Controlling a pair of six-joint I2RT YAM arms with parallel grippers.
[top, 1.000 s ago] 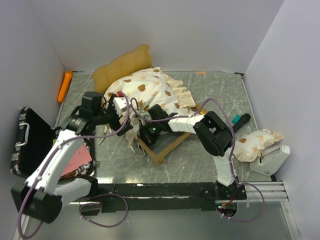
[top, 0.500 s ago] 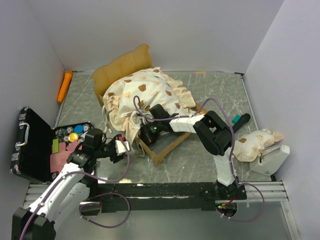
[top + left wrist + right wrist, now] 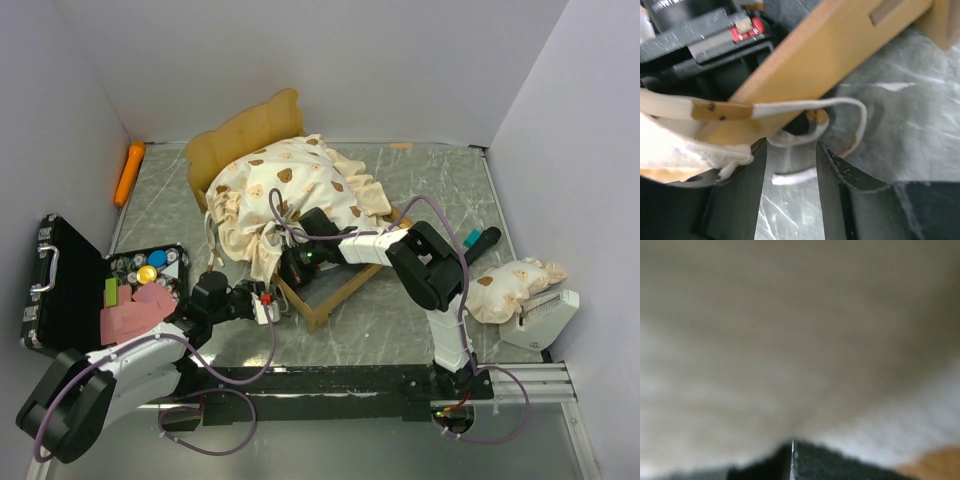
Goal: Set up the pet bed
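The pet bed (image 3: 322, 304) stands mid-table, a light-wood frame with a wavy headboard (image 3: 246, 128) at the back. Its cream bear-print mattress (image 3: 290, 185) lies bunched over the frame's far half. My right gripper (image 3: 291, 263) sits under the mattress's near edge; its wrist view is filled with cream fabric (image 3: 800, 340) that creases into the shut fingertips. My left gripper (image 3: 263, 305) is low on the table by the frame's near-left corner. In its wrist view it (image 3: 790, 147) is open, with the wooden rail (image 3: 810, 65) and a white tie cord (image 3: 790, 106) just ahead. The matching pillow (image 3: 513, 284) lies far right.
An open black case (image 3: 62, 290) with small parts and a pink piece lies at the left edge. An orange object (image 3: 130, 172) rests at the back left. A white device (image 3: 545, 318) and a teal-and-black tool (image 3: 478, 241) are on the right beside the pillow.
My left arm has pulled back from the mattress's left side and come down to the table near the frame's front corner, its jaws narrowing. The right arm has stayed put.
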